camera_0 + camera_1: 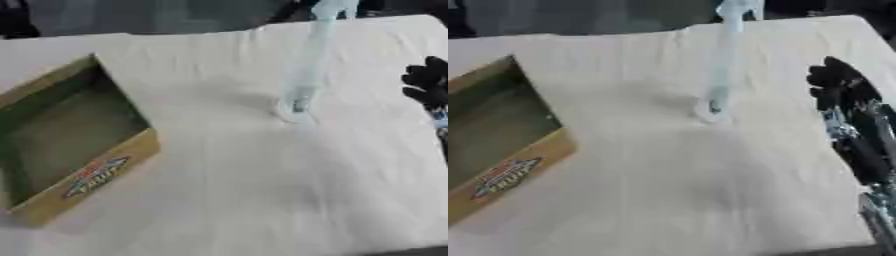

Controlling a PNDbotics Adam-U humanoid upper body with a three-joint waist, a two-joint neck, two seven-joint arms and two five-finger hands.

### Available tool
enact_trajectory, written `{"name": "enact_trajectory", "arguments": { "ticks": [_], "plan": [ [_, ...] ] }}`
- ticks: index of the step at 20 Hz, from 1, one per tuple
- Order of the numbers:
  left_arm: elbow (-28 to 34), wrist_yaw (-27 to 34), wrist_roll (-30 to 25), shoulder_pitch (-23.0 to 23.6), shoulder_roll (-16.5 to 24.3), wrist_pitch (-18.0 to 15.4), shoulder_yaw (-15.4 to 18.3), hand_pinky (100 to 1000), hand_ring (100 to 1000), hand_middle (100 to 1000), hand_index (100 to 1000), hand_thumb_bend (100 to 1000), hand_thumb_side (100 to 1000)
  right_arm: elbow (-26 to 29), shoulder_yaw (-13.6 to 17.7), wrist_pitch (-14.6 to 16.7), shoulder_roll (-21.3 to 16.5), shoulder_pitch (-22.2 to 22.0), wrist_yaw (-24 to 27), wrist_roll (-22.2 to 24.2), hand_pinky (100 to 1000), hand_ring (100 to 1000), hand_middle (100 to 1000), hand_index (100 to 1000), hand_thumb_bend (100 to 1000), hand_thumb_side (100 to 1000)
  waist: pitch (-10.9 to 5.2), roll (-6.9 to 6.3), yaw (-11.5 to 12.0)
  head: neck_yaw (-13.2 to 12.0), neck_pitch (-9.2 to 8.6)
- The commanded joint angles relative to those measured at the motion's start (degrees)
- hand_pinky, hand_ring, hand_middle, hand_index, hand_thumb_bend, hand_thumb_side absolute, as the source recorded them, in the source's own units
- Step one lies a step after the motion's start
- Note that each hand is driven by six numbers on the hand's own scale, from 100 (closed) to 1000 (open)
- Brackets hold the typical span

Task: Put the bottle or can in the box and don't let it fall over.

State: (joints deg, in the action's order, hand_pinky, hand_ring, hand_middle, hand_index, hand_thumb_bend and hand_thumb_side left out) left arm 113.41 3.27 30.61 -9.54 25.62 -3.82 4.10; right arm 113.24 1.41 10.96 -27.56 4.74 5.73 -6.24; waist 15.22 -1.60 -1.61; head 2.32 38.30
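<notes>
A tall clear plastic bottle (pixel 311 60) with a pale blue top stands upright on the cream cloth, right of centre and toward the far edge. The open cardboard box (pixel 96 177), with a greenish inside and a red and blue logo on its near wall, lies at the left and holds nothing. My right hand (pixel 835 82), black, hangs at the right of the bottle, a hand's width away from it, with relaxed fingers that hold nothing. Its silver and black forearm (pixel 859 150) runs down the right edge. My left hand shows in neither view.
The cream tablecloth (pixel 236 190) covers the whole table between box and bottle. The far table edge runs just behind the bottle's top, with a dark floor beyond it. The near edge shows at the lower right corner.
</notes>
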Motion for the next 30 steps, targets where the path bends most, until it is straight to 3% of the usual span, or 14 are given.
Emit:
{"name": "enact_trajectory", "arguments": {
  "ticks": [1, 7, 13, 16, 22, 26, 27, 28, 30],
  "plan": [
    [1.2, -0.6, 0.3, -0.1, 0.7, -0.2, 0.7, 719, 755, 746, 875, 629, 735, 1.3, 0.8, -0.1, -1.4, 0.1, -0.3, -0.6, 882, 872, 837, 931, 100, 636, -0.48, 0.00, 0.1, -0.4, 0.06],
    [1.2, -1.0, 0.8, 0.4, 0.1, -0.1, 1.1, 719, 753, 745, 874, 629, 734, 1.3, 1.1, 0.1, -1.5, 0.1, 0.3, -1.3, 880, 864, 832, 929, 100, 637, -0.33, -0.11, 0.2, -3.3, 1.06],
    [1.2, -1.1, 1.0, 0.4, 0.0, -0.2, 1.2, 719, 754, 745, 875, 629, 734, 1.3, 0.4, -0.7, -1.3, 0.7, 4.4, -1.3, 871, 805, 781, 929, 100, 639, -0.48, 0.05, 0.5, -2.9, 0.83],
    [1.2, -1.1, 1.1, 0.3, 0.0, -0.2, 1.2, 719, 753, 745, 875, 629, 734, 1.3, -1.0, -1.6, -1.4, 2.1, 13.4, -0.5, 843, 742, 721, 946, 100, 640, -0.68, 0.13, 0.6, -1.9, 0.42],
    [1.2, -0.9, 0.9, 0.4, 0.1, -0.1, 1.0, 723, 743, 739, 877, 619, 736, 1.3, -3.9, -5.3, -1.7, 5.4, 40.7, 5.9, 705, 573, 572, 982, 137, 633, -1.16, 0.31, 0.7, 0.2, -0.24],
    [1.2, -0.8, 0.7, 0.5, 0.2, -0.2, 1.0, 725, 733, 740, 877, 615, 737, 1.3, -4.5, -9.1, -0.8, 7.8, 53.7, 6.3, 483, 392, 407, 1000, 203, 589, -1.48, 0.38, 0.3, 1.7, -0.74],
    [1.2, -0.7, 0.6, 0.5, 0.1, -0.2, 0.9, 725, 733, 740, 875, 615, 737, 1.3, -4.7, -10.0, -0.4, 8.5, 56.6, 5.4, 333, 304, 327, 1000, 232, 570, -1.55, 0.36, 0.2, 2.0, -0.89],
    [1.2, -0.7, 0.6, 0.5, 0.1, -0.2, 0.9, 723, 734, 740, 874, 614, 737, 1.3, -4.8, -10.8, -0.1, 9.2, 59.5, 4.5, 250, 260, 284, 1000, 243, 560, -1.59, 0.35, 0.1, 2.2, -1.00],
    [1.2, -0.8, 0.6, 0.6, 0.1, -0.1, 0.9, 722, 733, 740, 874, 614, 737, 1.3, -4.9, -12.0, 0.6, 10.6, 65.3, 2.5, 168, 213, 239, 1000, 254, 552, -1.66, 0.27, -0.1, 2.4, -1.08]
  ]
}}
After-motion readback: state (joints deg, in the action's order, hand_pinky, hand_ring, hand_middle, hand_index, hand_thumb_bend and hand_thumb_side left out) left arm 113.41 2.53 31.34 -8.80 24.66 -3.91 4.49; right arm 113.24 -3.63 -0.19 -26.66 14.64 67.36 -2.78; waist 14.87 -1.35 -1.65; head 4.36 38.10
